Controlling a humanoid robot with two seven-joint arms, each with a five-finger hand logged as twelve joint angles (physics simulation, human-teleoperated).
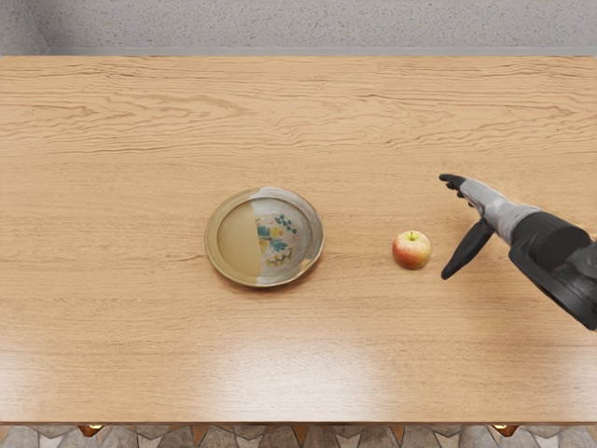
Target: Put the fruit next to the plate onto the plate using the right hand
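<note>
A red and yellow apple (411, 249) rests on the wooden table, to the right of a round ceramic plate (233, 250) with a tan half and a painted blue-green pattern. The plate holds nothing. My right hand (464, 224) comes in from the right edge and hovers just right of the apple, a short gap away. Its fingers are spread, the thumb hanging down toward the table and the others stretched back to the left. Nothing is in its grasp. The left arm does not show.
The wooden table (298, 121) stretches wide around both objects. Its front edge runs along the bottom of the view, and its back edge lies near the top against a grey wall.
</note>
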